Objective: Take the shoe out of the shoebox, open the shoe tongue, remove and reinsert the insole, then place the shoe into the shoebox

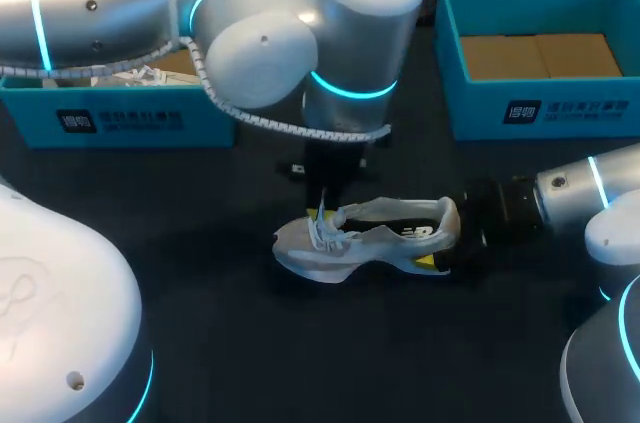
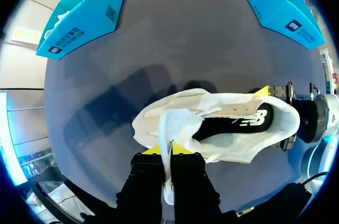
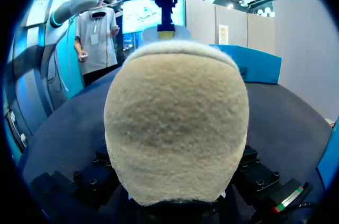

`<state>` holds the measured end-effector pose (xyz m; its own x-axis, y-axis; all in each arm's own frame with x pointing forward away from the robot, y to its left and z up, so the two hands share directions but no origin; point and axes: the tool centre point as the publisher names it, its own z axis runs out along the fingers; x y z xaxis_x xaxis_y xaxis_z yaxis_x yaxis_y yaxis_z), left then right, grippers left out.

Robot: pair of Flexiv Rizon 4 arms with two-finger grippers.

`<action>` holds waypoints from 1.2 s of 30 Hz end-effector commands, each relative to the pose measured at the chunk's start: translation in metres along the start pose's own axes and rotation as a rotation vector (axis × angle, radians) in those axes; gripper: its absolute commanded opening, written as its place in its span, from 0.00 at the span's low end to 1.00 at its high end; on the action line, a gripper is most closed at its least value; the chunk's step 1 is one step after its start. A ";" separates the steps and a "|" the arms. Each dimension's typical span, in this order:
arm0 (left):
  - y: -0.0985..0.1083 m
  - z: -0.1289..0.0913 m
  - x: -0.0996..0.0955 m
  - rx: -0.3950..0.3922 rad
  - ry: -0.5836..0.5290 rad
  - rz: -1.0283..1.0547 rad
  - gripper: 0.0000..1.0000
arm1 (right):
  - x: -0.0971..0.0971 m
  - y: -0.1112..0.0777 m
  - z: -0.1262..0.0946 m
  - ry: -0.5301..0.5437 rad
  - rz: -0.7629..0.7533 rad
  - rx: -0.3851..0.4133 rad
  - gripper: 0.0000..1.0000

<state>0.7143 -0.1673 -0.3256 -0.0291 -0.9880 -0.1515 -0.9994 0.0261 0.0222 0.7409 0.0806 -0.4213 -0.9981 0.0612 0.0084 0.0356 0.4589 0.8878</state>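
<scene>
At the tabletop's (image 1: 210, 283) left rear, a blue shoebox (image 1: 120, 123) is sitting with white laces (image 1: 130, 75) showing inside it. Coming in from that side, the left arm (image 1: 250, 43) is hanging over the middle. Its left claw (image 2: 168, 150) is pinching the white tongue (image 2: 172, 123) between narrow-set yellow tips, holding it lifted away from the shoe's opening. The white sneaker (image 1: 370, 241) is sitting at the tabletop's middle, toe pointing left, with its black insole (image 2: 233, 123) showing inside; I cannot tell whether its sole is touching the surface. At the heel, the right claw (image 1: 448, 245) is gripping the sneaker from both sides, a yellow tip showing on each flank. At the right rear, a second blue shoebox (image 1: 540, 108) is standing open, its brown cardboard floor showing.
</scene>
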 end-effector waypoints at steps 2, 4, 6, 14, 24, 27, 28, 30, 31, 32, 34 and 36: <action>0.007 0.019 -0.013 0.016 0.021 -0.002 0.00 | 0.001 0.000 0.001 -0.003 0.000 0.003 0.00; 0.008 0.023 -0.018 0.004 0.018 -0.013 0.00 | 0.001 0.000 0.001 -0.003 0.000 0.003 0.00; 0.007 0.027 -0.023 -0.006 0.002 -0.029 0.00 | 0.001 0.000 0.001 -0.003 0.000 0.003 0.00; 0.002 0.044 -0.041 -0.019 -0.034 -0.077 0.25 | 0.001 0.000 0.001 -0.003 0.000 0.003 0.00; 0.000 0.065 -0.062 -0.041 -0.079 -0.117 0.43 | 0.001 0.000 0.001 -0.003 0.000 0.003 0.00; 0.001 0.063 -0.066 -0.039 -0.072 -0.126 0.49 | 0.001 0.000 0.001 -0.003 0.000 0.003 0.00; 0.002 0.061 -0.066 -0.038 -0.065 -0.126 0.49 | 0.001 0.000 0.001 -0.003 0.000 0.003 0.00; 0.003 0.057 -0.066 -0.038 -0.051 -0.123 0.60 | 0.001 0.000 0.001 -0.003 0.000 0.003 0.00; 0.003 0.055 -0.065 -0.040 -0.044 -0.122 0.66 | 0.001 0.000 0.001 -0.003 0.000 0.003 0.00; 0.003 0.052 -0.065 -0.044 -0.031 -0.122 0.73 | 0.001 0.000 0.001 -0.003 0.000 0.003 0.00; 0.003 0.046 -0.064 -0.043 -0.015 -0.121 0.80 | 0.001 0.000 0.001 -0.003 0.000 0.003 0.00; 0.003 0.039 -0.064 -0.044 0.007 -0.106 0.84 | 0.001 0.000 0.001 -0.003 0.000 0.003 0.00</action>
<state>0.7147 -0.1070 -0.3651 0.0817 -0.9802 -0.1803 -0.9942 -0.0927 0.0537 0.7407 0.0809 -0.4211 -0.9980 0.0622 0.0083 0.0360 0.4590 0.8877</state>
